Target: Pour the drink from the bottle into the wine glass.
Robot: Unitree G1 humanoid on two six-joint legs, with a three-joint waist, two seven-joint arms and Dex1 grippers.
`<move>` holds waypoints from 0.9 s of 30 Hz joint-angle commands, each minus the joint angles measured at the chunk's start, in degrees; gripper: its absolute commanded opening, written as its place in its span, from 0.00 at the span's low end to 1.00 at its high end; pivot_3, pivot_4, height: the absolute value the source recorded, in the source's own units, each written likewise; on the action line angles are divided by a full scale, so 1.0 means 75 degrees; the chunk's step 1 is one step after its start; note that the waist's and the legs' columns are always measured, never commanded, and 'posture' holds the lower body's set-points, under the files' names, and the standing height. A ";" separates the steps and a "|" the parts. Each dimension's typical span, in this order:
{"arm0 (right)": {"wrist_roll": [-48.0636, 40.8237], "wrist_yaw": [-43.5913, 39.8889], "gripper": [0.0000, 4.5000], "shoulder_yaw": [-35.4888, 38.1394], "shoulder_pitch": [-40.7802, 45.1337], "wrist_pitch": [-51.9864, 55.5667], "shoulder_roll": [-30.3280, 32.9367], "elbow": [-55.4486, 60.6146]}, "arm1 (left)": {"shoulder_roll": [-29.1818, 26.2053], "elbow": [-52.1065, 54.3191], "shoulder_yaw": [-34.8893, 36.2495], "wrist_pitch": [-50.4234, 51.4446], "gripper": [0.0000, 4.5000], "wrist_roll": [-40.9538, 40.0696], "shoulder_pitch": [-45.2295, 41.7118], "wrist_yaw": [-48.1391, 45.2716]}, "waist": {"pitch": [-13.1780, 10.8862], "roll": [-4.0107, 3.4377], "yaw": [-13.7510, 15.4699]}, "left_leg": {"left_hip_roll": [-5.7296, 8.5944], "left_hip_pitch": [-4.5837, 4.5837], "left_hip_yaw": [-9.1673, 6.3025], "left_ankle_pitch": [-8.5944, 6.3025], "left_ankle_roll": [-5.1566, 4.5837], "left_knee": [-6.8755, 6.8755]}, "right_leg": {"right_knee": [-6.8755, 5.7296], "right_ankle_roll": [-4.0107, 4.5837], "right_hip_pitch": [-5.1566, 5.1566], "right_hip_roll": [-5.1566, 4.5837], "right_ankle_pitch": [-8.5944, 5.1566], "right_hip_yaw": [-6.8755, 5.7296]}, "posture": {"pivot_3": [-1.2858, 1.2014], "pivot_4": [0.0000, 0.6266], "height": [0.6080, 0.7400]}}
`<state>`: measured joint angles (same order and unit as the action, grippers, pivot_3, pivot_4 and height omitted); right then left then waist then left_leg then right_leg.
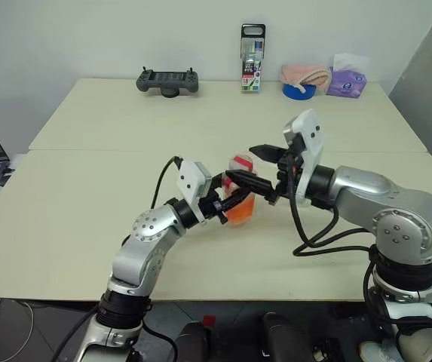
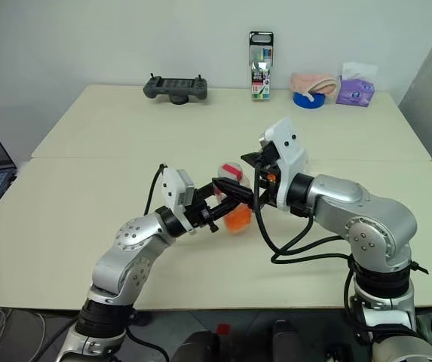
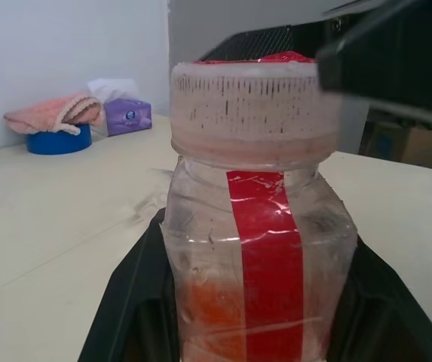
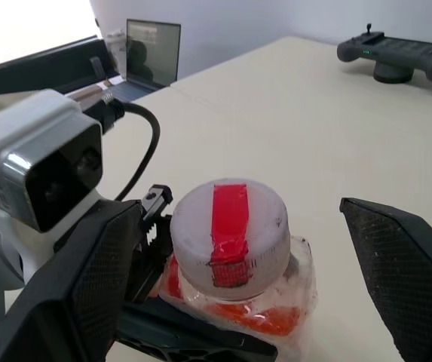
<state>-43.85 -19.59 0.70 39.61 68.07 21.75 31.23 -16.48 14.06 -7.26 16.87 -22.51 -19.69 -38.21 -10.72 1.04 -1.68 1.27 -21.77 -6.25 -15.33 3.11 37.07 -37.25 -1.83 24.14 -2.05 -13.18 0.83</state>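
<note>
right claw (image 4: 231,249) spread around bottle cap (image 4: 229,235), table (image 1: 87,219) apparently bare nearby

Head pair high — wrists close (shared bottle (image 3: 257,249))

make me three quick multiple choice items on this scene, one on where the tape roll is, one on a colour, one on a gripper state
1. Where is the blue tape roll?
A. at the table's far edge, under a pink cloth
B. beside the laptop
C. in the right gripper

2. What colour is the strip across the bottle's cap?
A. green
B. red
C. black

3. How is the right gripper?
A. shut on the cap
B. shut on a cable
C. open, a finger on either side of the cap

Answers:
1. A: the head views show it there beside the purple tissue pack.
2. B: a red strip runs over the white cap.
3. C: both fingers stand clear of the cap while the left gripper clamps the bottle.
</note>
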 commanded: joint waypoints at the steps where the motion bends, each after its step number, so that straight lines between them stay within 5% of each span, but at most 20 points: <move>1: 0.0071 0.0201 0.91 0.0010 0.0151 -0.0053 -0.0018 0.0184 | 0.0064 0.0256 -0.0050 -0.0108 0.40 -0.0011 -0.0129 -0.0044 | 0.0000 0.0000 0.0000 | 0.0000 0.0000 0.0000 0.0000 0.0000 0.0000 | 0.0000 0.0000 0.0000 0.0000 0.0000 0.0000 | 0.52 0.24 1.00; 5: 0.0079 0.0213 0.62 -0.0018 0.0177 -0.0114 0.0005 0.0157 | 0.0058 0.0202 -0.0022 -0.0117 0.40 0.0023 -0.0098 -0.0033 | 0.0000 0.0000 -0.0001 | 0.0000 0.0000 0.0000 0.0000 0.0000 0.0000 | 0.0001 0.0000 0.0000 0.0000 0.0000 0.0000 | 0.52 0.24 1.00; 12: 0.0018 0.0202 0.62 0.0010 0.0223 -0.0162 -0.0040 0.0162 | 0.0037 0.0112 0.0004 -0.0139 0.40 0.0073 -0.0139 -0.0041 | 0.0000 0.0000 0.0000 | 0.0001 0.0000 0.0001 0.0000 0.0000 0.0000 | 0.0001 0.0000 0.0000 0.0000 0.0000 0.0000 | 0.52 0.24 1.00; 17: 0.0169 0.0017 0.42 0.0030 0.0329 -0.0565 -0.0024 -0.0052 | 0.0016 0.0058 -0.0028 -0.0130 0.40 0.0104 -0.0169 -0.0120 | 0.0000 0.0000 0.0000 | 0.0000 0.0000 -0.0001 0.0000 0.0000 0.0000 | -0.0001 0.0000 0.0000 0.0000 0.0000 -0.0001 | 0.52 0.24 1.00; 20: 0.0007 -0.1594 0.42 -0.0179 0.0347 -0.1403 0.0424 -0.0290 | -0.0014 0.0033 -0.0084 -0.0068 0.40 0.0007 -0.0216 -0.0305 | 0.0000 0.0000 -0.0001 | 0.0001 0.0000 0.0001 0.0000 -0.0001 0.0002 | 0.0000 0.0000 -0.0001 0.0000 0.0000 0.0000 | 0.52 0.24 1.00; 24: -0.0149 -0.5589 0.42 -0.1099 0.0382 -0.2495 0.2012 -0.0505 | -0.0075 0.0032 -0.0134 0.0093 0.40 -0.0140 -0.0320 -0.0607 | 0.0000 0.0000 0.0028 | 0.0007 -0.0004 0.0000 -0.0001 -0.0003 0.0003 | 0.0020 -0.0002 -0.0011 -0.0002 0.0000 -0.0007 | 0.52 0.24 1.00; 27: 0.0410 -0.7203 0.42 -0.1847 0.0973 -0.3486 0.2222 -0.1225 | -0.0176 0.0075 -0.0138 0.0362 0.40 -0.0389 -0.0430 -0.0884 | 0.0000 0.0000 -0.0046 | 0.0004 0.0000 0.0008 -0.0002 -0.0005 0.0005 | 0.0024 -0.0003 -0.0011 -0.0002 0.0001 0.0000 | 0.52 0.24 1.00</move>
<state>-38.33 -60.36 -6.84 44.56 46.94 39.70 18.59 -17.70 15.47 -10.28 17.52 -24.51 -21.11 -46.06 -10.72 1.04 -2.03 1.25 -21.72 -6.15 -15.35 3.07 37.11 -37.13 -1.85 24.06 -2.03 -13.17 0.85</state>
